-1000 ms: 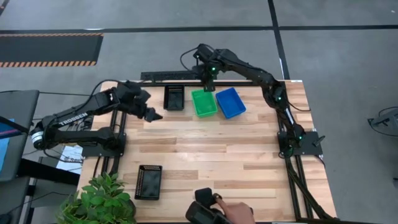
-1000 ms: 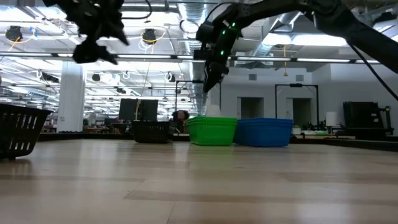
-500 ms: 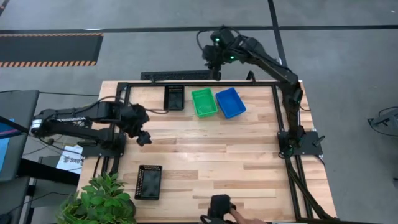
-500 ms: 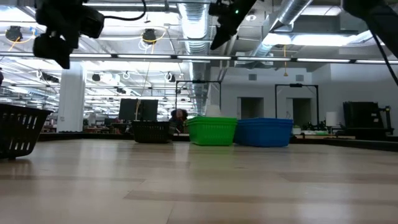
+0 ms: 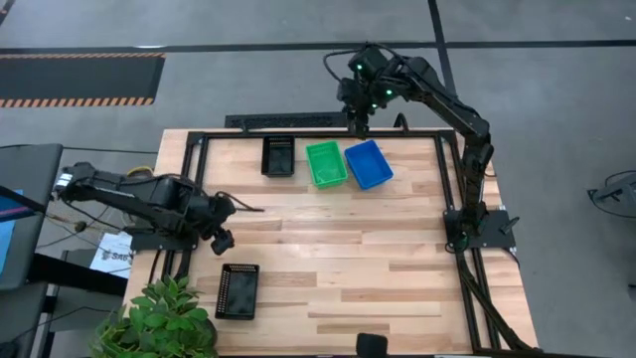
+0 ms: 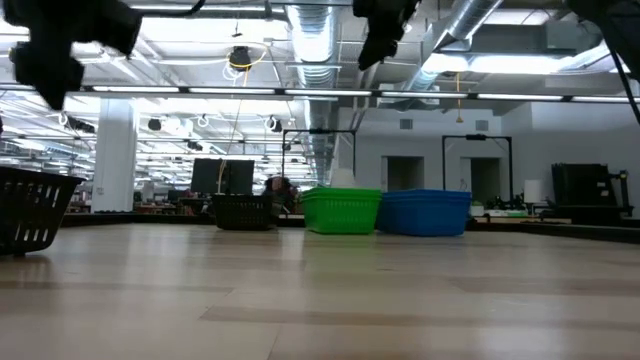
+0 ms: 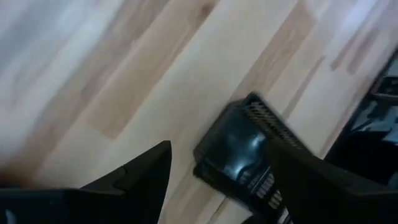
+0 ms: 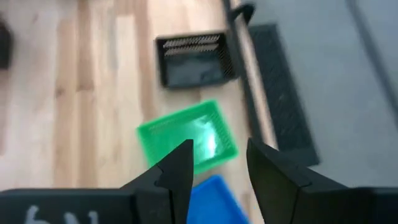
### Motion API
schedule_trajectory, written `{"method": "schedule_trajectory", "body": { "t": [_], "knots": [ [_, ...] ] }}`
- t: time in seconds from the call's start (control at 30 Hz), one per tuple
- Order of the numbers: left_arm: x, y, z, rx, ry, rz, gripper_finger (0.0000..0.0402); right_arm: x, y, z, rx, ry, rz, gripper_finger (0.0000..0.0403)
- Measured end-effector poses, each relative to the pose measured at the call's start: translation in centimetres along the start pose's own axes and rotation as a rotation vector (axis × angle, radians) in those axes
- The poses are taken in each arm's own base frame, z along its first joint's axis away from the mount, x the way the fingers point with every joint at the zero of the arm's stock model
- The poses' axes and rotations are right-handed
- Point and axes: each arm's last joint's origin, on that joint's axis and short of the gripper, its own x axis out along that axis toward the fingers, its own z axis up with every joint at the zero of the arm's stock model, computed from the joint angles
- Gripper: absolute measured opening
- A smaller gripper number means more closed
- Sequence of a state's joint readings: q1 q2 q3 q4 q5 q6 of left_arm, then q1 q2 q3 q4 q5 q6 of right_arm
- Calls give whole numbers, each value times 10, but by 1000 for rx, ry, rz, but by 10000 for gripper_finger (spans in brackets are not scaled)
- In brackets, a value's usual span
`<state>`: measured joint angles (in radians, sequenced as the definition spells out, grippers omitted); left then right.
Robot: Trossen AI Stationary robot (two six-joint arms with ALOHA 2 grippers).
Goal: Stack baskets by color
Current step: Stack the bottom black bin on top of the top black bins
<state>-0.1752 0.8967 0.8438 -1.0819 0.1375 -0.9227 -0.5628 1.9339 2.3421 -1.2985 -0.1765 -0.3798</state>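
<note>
Now I am hovering my open left gripper point(image 5: 221, 242) just beyond the near black basket point(image 5: 238, 290), whose long axis runs toward the table's far edge. My right gripper point(image 5: 358, 125), fingers apart and empty, is hanging high beyond the far row. I am counting 2 black, 1 green point(image 5: 326, 164) and 1 blue point(image 5: 368, 164) stack.

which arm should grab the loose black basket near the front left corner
Left, most likely. The left gripper, fingers open, hangs just beside that black basket; the right gripper is raised at the far edge by the green basket.
</note>
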Motion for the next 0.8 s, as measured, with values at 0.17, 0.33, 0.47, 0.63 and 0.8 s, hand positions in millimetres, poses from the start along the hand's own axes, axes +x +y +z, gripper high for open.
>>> {"method": "schedule_trajectory", "body": {
  "t": [0.17, 0.33, 0.47, 0.63, 0.8],
  "knots": [
    [16, 6, -12, -87, 63, 58, 256, 0, 4, -9, 34, 92, 47, 165],
    [29, 12, -21, -142, 101, 105, 256, 0, 9, -9, 28, 104, 59, 164],
    [31, 13, -23, -187, 92, 121, 256, 0, 9, -9, 28, 104, 60, 164],
    [32, 11, -25, -211, 76, 124, 256, 1, 10, -8, 23, 100, 60, 164],
    [32, 10, -28, -207, 82, 123, 256, 1, 11, -8, 20, 100, 64, 163]
  ]
}}
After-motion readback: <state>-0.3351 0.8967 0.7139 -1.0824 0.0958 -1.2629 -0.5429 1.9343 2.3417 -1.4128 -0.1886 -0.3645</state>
